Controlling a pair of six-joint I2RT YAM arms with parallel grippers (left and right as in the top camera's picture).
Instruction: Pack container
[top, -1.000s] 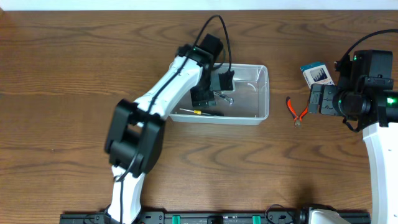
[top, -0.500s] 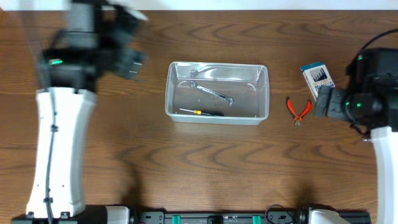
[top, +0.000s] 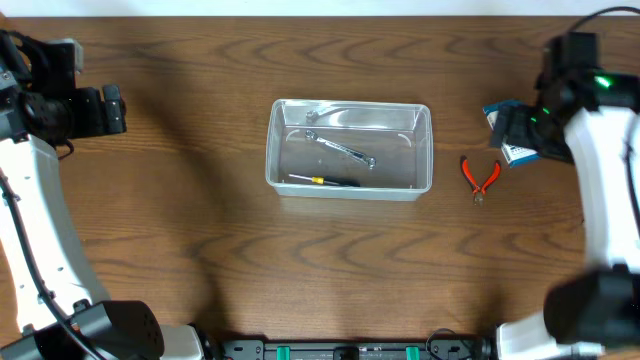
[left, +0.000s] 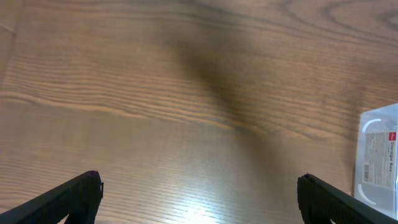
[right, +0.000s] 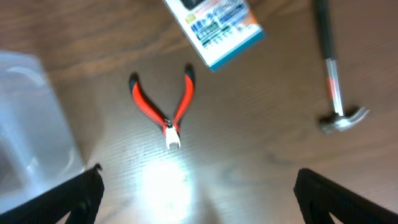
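Table (top: 330, 260): brown wood grain. Container (top: 270, 150) is set near centre. Pliers (top: 479, 177) are laid flat at 3 o'clock of it, near but apart. Box (top: 503, 113) is placed at 1 o'clock of the pliers. Hammer (right: 331, 68) is seen only in the right wrist view, at 3 o'clock of the pliers.

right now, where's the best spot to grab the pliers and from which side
Grip the pliers near the pivot, where the two red handles meet. Further up, the handles splay into a wide V. They lie flat, so come straight down from above and close across the narrow joint.
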